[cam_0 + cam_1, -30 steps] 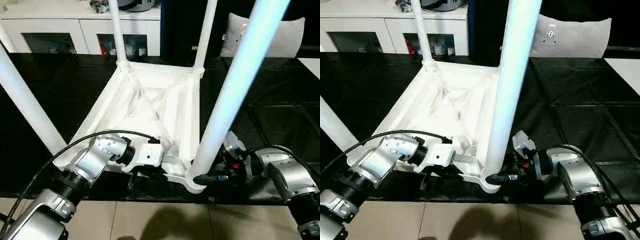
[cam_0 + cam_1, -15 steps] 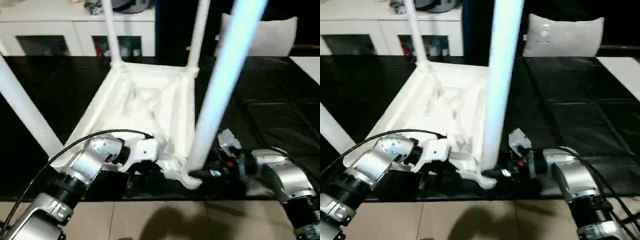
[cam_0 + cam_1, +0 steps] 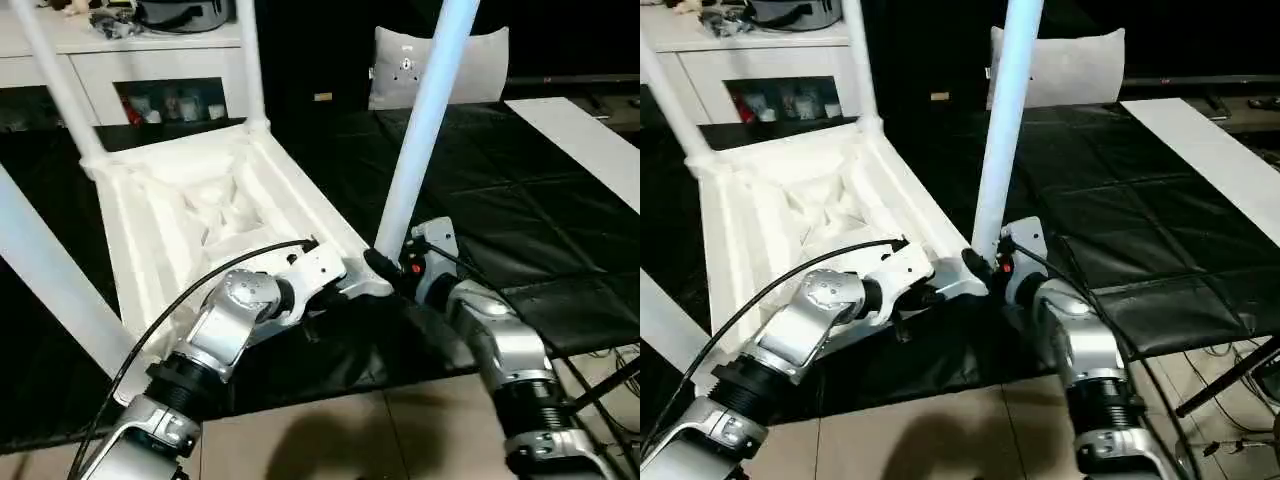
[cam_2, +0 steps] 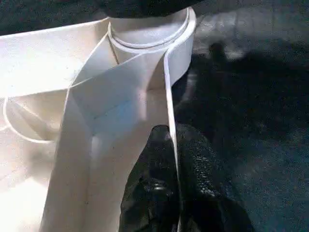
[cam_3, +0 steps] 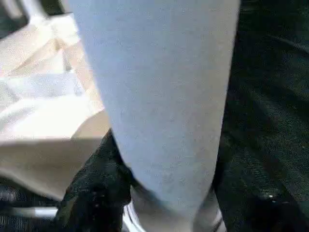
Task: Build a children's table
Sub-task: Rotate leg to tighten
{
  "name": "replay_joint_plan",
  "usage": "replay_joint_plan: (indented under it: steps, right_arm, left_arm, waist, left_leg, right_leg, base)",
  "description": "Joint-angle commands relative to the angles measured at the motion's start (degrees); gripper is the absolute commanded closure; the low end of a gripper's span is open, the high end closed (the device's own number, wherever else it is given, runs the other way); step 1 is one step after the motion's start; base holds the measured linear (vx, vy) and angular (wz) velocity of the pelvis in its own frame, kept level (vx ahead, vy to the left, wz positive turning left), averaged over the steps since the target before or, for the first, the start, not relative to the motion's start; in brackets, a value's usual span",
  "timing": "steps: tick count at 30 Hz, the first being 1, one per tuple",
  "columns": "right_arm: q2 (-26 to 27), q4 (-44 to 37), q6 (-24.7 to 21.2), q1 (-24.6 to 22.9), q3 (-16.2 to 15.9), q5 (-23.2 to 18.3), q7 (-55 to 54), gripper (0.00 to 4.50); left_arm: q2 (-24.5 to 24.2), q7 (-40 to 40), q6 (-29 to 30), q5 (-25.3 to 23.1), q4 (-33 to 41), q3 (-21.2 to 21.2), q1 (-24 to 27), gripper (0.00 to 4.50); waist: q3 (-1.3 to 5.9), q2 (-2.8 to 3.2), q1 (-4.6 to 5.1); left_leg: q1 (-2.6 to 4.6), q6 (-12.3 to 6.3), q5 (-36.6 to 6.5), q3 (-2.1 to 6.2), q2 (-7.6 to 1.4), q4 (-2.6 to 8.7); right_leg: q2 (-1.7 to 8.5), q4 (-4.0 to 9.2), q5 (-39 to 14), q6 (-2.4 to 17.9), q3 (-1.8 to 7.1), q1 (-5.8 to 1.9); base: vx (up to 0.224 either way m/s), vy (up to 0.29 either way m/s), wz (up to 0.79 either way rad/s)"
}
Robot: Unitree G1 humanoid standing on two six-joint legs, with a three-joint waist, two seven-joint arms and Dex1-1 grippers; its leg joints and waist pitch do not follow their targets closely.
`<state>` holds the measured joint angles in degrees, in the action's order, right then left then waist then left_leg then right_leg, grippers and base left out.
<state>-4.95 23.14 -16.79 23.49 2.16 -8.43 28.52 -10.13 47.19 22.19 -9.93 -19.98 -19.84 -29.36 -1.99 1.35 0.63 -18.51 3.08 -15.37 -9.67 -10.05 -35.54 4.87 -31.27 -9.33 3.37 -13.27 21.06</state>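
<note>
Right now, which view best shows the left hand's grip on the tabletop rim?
Left wrist view: both black fingers pinch the thin rim just short of the corner socket. Both eye views show the left hand at that edge, its fingers hidden.

1. A home-like room: a white cabinet [image 3: 150, 85] with glass doors holding small items stands at the back.
2. A pale cushion [image 3: 440, 65] nearby.
3. Beige floor tiles [image 3: 940, 440] underfoot.

Support surface: black sheet [image 3: 520, 215] spread over a raised table, creased, covering the middle and right of the frame. Resting on it: children's table [image 3: 190, 215], inverted (legs pointing up), centre-left. Lower edge: tan tiled floor [image 3: 330, 440], bare. White strip [image 3: 585, 140], upper right.
</note>
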Motion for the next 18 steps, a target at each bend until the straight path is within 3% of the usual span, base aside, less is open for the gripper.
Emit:
replay_joint_plan:
  steps: [1, 2, 4, 5, 6, 8, 9, 10, 11, 12, 13, 14, 15, 18]
  right_arm:
    - [1.98, 0.33, -1.47, -0.36, -0.74, -1.73, -0.28, 1.68]
    - [1.63, -0.72, -1.22, -1.08, -0.95, -1.93, 0.57, 1.61]
    - [0.05, -2.57, 0.52, -2.79, -1.66, -1.32, 1.99, 1.53]
    - [-0.51, -3.02, 1.35, -3.34, -1.83, -0.85, 2.07, 1.43]
    - [-2.3, -3.84, 3.38, -4.72, -2.51, -0.09, 3.66, 1.31]
    - [-3.68, -5.72, 2.35, -6.28, -2.49, -1.49, 6.49, 1.19]
    - [-5.45, -8.96, 0.56, -8.51, -2.11, -3.26, 9.91, 1.19]
    - [-6.02, -10.0, 0.24, -9.26, -2.01, -3.81, 11.04, 0.99]
    - [-6.71, -10.9, 0.33, -10.01, -2.13, -4.29, 12.42, 0.87]
    - [-7.6, -12.05, 0.44, -10.96, -2.31, -4.96, 14.19, 0.8]
    - [-9.83, -14.16, 0.49, -12.87, -2.74, -6.27, 18.15, 0.75]
    - [-11.31, -15.38, 0.62, -14.02, -2.99, -6.95, 20.56, 0.67]
    - [-13.29, -16.92, 0.72, -15.49, -3.09, -7.88, 23.4, 0.67]
    - [-16.96, -19.15, 1.17, -17.66, -1.71, -10.33, 27.06, 0.35]
  left_arm:
    - [2.09, 5.16, -4.15, 1.9, 3.67, -4.63, -0.89, 4.5]
    - [1.09, 5.94, -4.98, 1.8, 3.42, -4.62, -1.0, 4.5]
    - [-0.94, 7.46, -6.6, 1.79, 2.54, -4.29, -1.38, 4.5]
    - [-1.52, 7.81, -7.09, 1.76, 2.21, -4.15, -1.51, 4.5]
    - [-2.88, 9.15, -9.3, 1.82, 1.11, -4.04, -1.91, 4.5]
    - [-4.05, 9.88, -10.78, 1.65, -0.01, -3.88, -2.33, 4.5]
    - [-5.53, 11.98, -15.5, 2.25, -1.8, -3.63, -2.71, 4.5]
    - [-6.02, 12.5, -16.26, 2.3, -2.3, -3.58, -2.85, 4.5]
    - [-6.41, 12.62, -16.61, 2.1, -2.8, -3.57, -3.06, 4.5]
    - [-6.88, 12.63, -16.81, 1.74, -3.46, -3.55, -3.36, 4.5]
    - [-7.57, 13.18, -18.94, 1.51, -5.01, -3.48, -3.96, 4.5]
    - [-7.98, 13.42, -20.23, 1.34, -6.02, -3.42, -4.36, 4.5]
    - [-8.63, 14.03, -22.42, 1.32, -7.49, -3.45, -4.93, 4.5]
    - [-10.21, 16.01, -27.71, 1.94, -10.76, -3.42, -6.02, 4.5]
  waist:
    - [3.33, 0.47, -1.0]
    - [3.7, 0.72, -1.47]
    - [4.23, 0.29, -2.3]
    - [4.04, 0.15, -3.08]
    - [3.95, -0.16, -3.51]
    - [3.96, 0.07, -4.91]
    - [3.98, 0.14, -5.18]
    - [3.84, 0.08, -5.82]
    - [3.83, 0.15, -6.16]
    - [3.75, 0.36, -6.4]
    - [3.65, 0.2, -6.65]
    - [3.61, 0.12, -7.17]
    - [3.51, 0.07, -7.26]
    - [3.22, -0.24, -7.4]
  left_leg:
    - [-1.27, -2.96, -2.28, 2.86, -4.93, 4.44]
    - [-1.25, -3.6, 0.3, 2.82, -5.08, 4.25]
    - [-1.65, -5.5, 6.75, 2.68, -4.79, 3.57]
    - [-1.62, -6.48, 7.93, 2.34, -4.62, 3.4]
    - [-1.82, -6.86, 7.53, 2.16, -4.32, 3.32]
    - [-1.75, -7.25, 5.98, 1.89, -4.21, 3.38]
    - [-1.73, -7.14, 6.06, 2.0, -4.5, 3.44]
    - [-1.45, -7.5, 5.32, 1.98, -4.68, 3.47]
    - [-1.5, -7.41, 5.15, 2.08, -4.79, 3.52]
    - [-1.35, -6.83, 4.56, 2.14, -5.15, 3.64]
    - [-1.28, -5.86, 3.22, 2.19, -5.29, 3.81]
    - [-1.23, -5.52, 1.63, 1.98, -4.96, 3.75]
    - [-1.37, -5.27, 1.17, 2.02, -4.98, 3.9]
    - [-1.33, -4.55, -1.83, 1.85, -4.32, 4.1]
  right_leg:
    - [7.26, 3.67, -15.05, 2.12, 5.83, -3.16]
    - [7.36, 2.83, -11.25, 3.39, 6.06, -3.25]
    - [7.23, 1.08, -1.94, 5.26, 6.45, -3.14]
    - [7.34, 0.54, 0.85, 6.37, 6.68, -2.72]
    - [7.32, 0.53, 0.79, 6.16, 6.67, -2.84]
    - [7.2, 0.82, -2.92, 4.36, 6.61, -2.94]
    - [7.23, 0.73, -3.44, 4.07, 6.65, -2.88]
    - [6.91, 1.23, -5.4, 2.26, 6.6, -2.63]
    - [7.02, 1.16, -6.07, 1.88, 6.54, -2.66]
    - [6.92, 1.31, -6.98, 1.63, 6.48, -2.39]
    - [7.17, 1.48, -8.55, 1.25, 6.49, -2.47]
    - [7.06, 2.03, -10.72, -0.22, 6.53, -2.63]
    - [7.12, 2.05, -11.5, -0.47, 6.49, -2.66]
    - [6.64, 3.25, -16.91, -3.78, 6.03, -2.6]
  base:
    - [0.0, 0.0, 0.0]
    - [0.0, 0.0, 0.0]
    - [0.0, 0.0, 0.0]
    - [0.0, 0.0, 0.0]
    - [0.0, 0.0, 0.0]
    - [0.0, 0.0, 0.0]
    - [0.0, 0.0, 0.0]
    - [0.0, 0.0, 0.0]
    - [0.0, 0.0, 0.0]
    - [0.0, 0.0, 0.0]
    - [0.0, 0.0, 0.0]
    - [0.0, 0.0, 0.0]
    - [0.0, 0.0, 0.0]
    - [0.0, 0.0, 0.0]
